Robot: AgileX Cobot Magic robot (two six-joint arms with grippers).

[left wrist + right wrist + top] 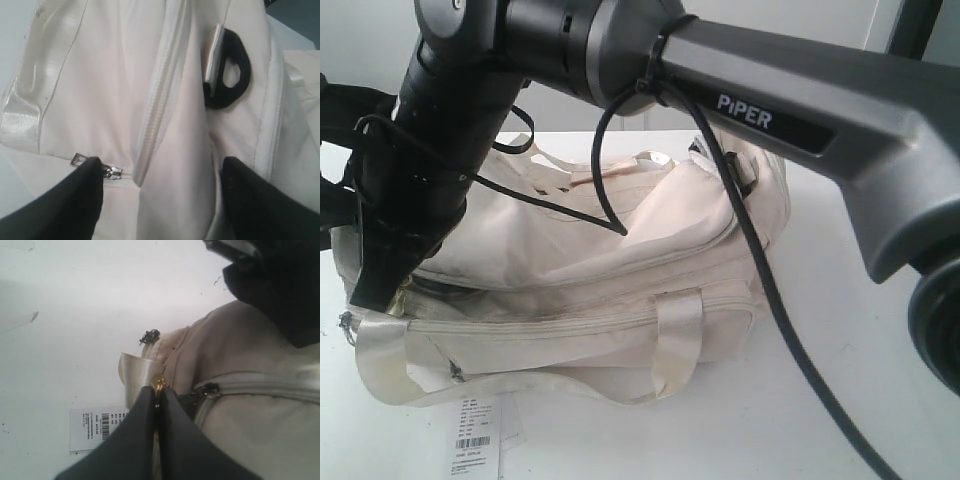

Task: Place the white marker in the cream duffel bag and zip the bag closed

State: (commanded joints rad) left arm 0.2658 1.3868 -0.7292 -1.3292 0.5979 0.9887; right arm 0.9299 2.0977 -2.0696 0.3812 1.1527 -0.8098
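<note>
In the exterior view the bag (620, 250) lies on its side across the white worktop (840, 400), with a barcode tag (473, 443) on the surface at about seven o'clock from it. A dark arm (430, 170) comes down onto the bag's end at nine o'clock. Near that end a short dark gap shows along the main zip, so the closing does not look finished. The marker is in none of the views. It may be inside the bag already, but that cannot be told. In the left wrist view the left pincer (160, 165) stands wide open over the fabric, holding nothing. A zip line runs up between its fingers, the metal slider (112, 173) sits just beside one finger, and a black strap ring (235, 75) lies farther along. In the right wrist view the right pincer (157, 390) is pressed shut at the bag's end. A small gold-coloured piece (160, 384), probably a zip pull, shows between its tips. Just beside it the zip shows a dark unclosed stretch. By this reading the marker step is likely done, and the zip is yet to be drawn fully closed.
</note>
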